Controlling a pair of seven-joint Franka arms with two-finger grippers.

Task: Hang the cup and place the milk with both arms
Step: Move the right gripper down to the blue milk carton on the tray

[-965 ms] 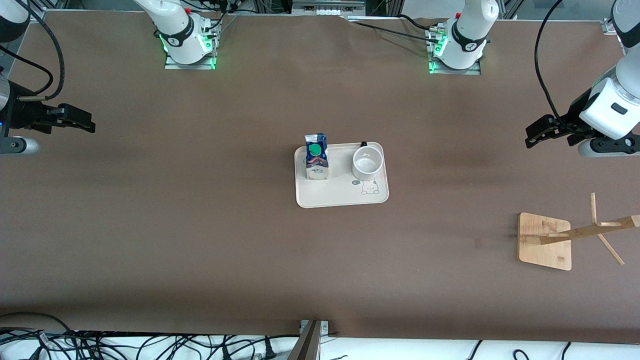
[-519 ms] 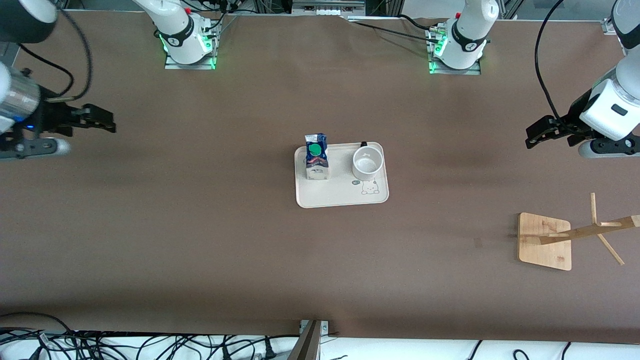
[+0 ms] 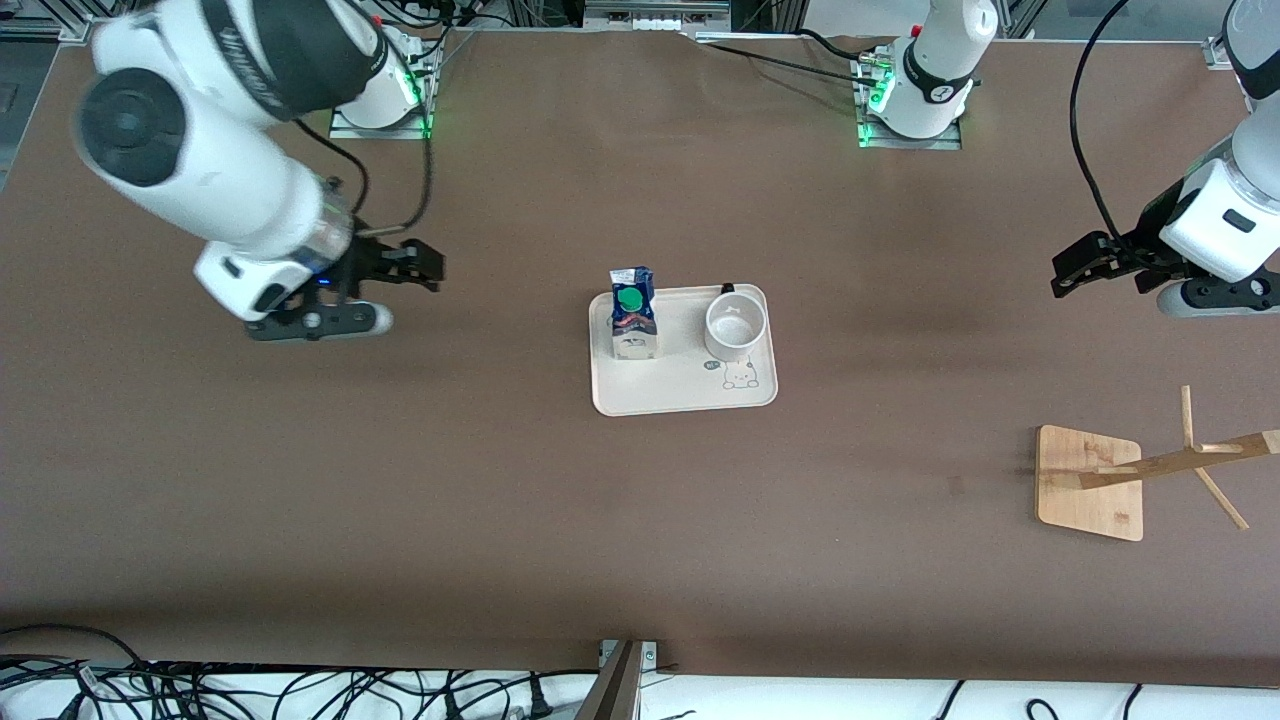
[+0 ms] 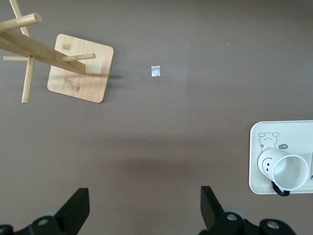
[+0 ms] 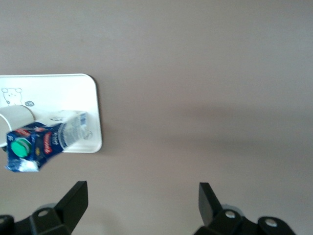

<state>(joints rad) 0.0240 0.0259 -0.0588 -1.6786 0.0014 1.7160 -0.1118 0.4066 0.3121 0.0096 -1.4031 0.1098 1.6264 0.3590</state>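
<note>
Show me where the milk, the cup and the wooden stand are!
milk (image 3: 630,300), front view, on its green cap.
cup (image 3: 735,322), front view, inside its round opening.
wooden stand (image 3: 1088,480), front view, on its flat square base.

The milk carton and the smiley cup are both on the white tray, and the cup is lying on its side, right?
Not quite. The milk carton and the smiley cup are both on the white tray, but the cup is standing upright with its opening facing up. The front view looks straight down into its round mouth.
</note>
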